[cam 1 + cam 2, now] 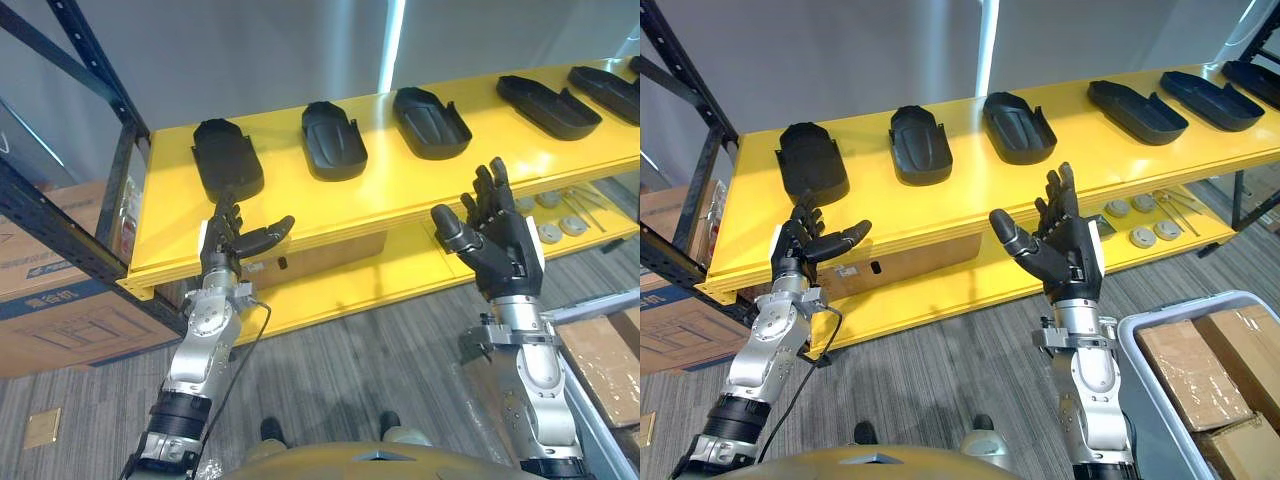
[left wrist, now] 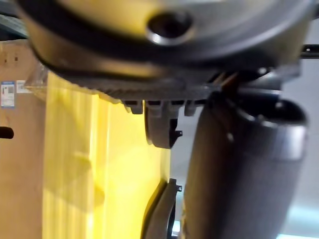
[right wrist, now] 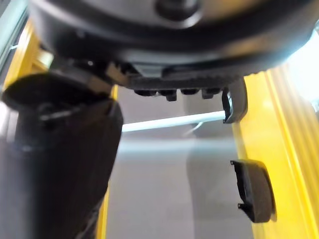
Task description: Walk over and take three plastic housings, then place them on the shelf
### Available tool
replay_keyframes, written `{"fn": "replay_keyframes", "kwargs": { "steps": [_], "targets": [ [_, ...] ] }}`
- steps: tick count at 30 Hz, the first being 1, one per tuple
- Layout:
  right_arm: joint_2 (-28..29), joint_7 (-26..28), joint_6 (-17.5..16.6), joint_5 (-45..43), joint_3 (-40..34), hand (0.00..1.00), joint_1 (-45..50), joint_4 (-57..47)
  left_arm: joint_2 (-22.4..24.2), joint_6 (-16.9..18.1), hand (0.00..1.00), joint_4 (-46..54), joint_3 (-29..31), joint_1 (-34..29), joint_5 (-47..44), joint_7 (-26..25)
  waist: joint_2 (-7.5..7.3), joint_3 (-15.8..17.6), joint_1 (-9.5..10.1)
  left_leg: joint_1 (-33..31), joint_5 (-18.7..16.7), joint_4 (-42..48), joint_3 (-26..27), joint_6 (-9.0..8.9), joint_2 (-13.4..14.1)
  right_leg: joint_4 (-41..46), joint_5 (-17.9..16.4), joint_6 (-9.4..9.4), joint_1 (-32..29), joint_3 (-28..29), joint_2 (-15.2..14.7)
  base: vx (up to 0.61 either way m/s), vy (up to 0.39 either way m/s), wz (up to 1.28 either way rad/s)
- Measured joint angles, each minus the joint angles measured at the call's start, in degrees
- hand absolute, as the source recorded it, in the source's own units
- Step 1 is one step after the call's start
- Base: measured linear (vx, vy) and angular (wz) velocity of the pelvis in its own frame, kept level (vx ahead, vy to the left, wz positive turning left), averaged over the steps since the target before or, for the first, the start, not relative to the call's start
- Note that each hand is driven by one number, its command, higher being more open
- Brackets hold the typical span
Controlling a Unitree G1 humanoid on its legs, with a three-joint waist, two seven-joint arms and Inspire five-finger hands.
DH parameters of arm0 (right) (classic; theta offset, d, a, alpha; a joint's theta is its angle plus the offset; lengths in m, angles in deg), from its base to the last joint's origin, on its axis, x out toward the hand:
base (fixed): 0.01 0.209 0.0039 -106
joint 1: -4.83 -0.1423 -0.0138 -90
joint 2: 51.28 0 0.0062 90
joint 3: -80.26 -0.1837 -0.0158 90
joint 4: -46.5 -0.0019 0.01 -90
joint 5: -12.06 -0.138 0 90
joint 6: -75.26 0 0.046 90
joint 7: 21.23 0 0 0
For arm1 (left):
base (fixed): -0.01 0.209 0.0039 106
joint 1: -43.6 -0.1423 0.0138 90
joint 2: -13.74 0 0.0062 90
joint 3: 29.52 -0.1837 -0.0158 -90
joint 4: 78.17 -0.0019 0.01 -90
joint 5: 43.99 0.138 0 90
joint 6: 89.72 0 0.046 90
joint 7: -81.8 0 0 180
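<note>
Your left hand [image 1: 226, 248] and right hand [image 1: 506, 250] are both raised at the shelf's [image 1: 400, 195] front edge, fingers spread and holding nothing, probably readied to reach. The housings [image 1: 334, 140] lie in a spaced row on the shelf, so each can be grasped singly.

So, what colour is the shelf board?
Yellow; the shelf board shows best in the left eye view.

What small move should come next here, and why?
Probably extend the left hand forward onto the leftmost housing: it and the right hand are open and empty, and that housing lies on the yellow shelf just beyond its fingertips.
</note>
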Motion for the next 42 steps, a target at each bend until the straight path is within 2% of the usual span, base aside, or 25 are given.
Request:
{"fn": "replay_keyframes", "kwargs": {
  "steps": [2, 12, 18, 35, 38, 42],
  "targets": [
    [0.06, 0.15, 0.00, -0.06, -0.99, 1.00, 0.77, 0.00, -0.10, -1.20, 1.00, -0.78, 1.28, 1.21, -0.01, -0.95, 0.02, -0.02, -0.75, 0.27, -0.03, -0.01, 0.76, -0.03, -0.01, 0.04, 0.11, -0.08, -0.21, 0.84, 0.00, -0.01, 0.002, -0.16],
    [0.10, 1.66, -0.01, -1.63, -1.46, 1.00, 2.42, -0.01, -0.60, -0.94, 1.00, -6.91, 3.84, 3.51, 0.09, -4.58, 0.24, -0.84, -2.35, 0.86, -0.25, -0.01, 2.87, -0.21, 0.08, -0.01, 0.62, -0.09, -1.10, 2.92, 0.13, -0.01, 0.002, -0.11],
    [0.10, 1.68, -0.01, -1.70, -1.58, 1.00, 2.42, -0.01, -0.88, -0.93, 1.00, -11.42, 5.22, 6.23, 0.07, -5.40, 0.27, -1.69, -2.58, 0.96, -0.27, -0.01, 3.43, -0.23, 0.16, -0.06, 0.88, -0.09, -1.30, 3.45, 0.25, 0.01, -0.001, -0.05],
    [0.10, 2.56, 0.59, -2.20, -2.10, 1.00, 2.50, -0.02, -2.56, 0.29, 1.00, -16.71, 5.76, 7.59, -0.01, -6.21, 0.93, -2.26, -3.44, 1.48, -0.32, -0.02, 4.04, -0.23, 0.16, -0.11, 1.02, 0.01, -1.23, 4.10, 0.28, 0.00, 0.000, -0.02],
    [0.11, 2.49, 1.13, -2.17, -2.12, 1.00, 2.53, -0.11, -2.55, 0.34, 1.00, -16.29, 6.04, 7.57, -0.04, -6.24, 0.93, -2.26, -3.55, 1.38, -0.33, -0.02, 3.97, -0.23, 0.16, -0.16, 1.02, 0.01, -1.25, 4.07, 0.28, 0.00, 0.000, 0.00],
    [1.23, 2.12, 1.35, -1.72, -2.16, 1.00, 3.16, -1.63, -1.63, 0.26, 1.00, -2.61, 6.05, 1.72, 0.01, -6.51, 0.93, -2.25, -3.43, 0.83, -0.32, 0.00, 3.54, -0.23, 0.16, -0.30, 1.06, 0.00, -1.42, 3.70, 0.28, 0.01, -0.003, 0.05]
  ]
}}
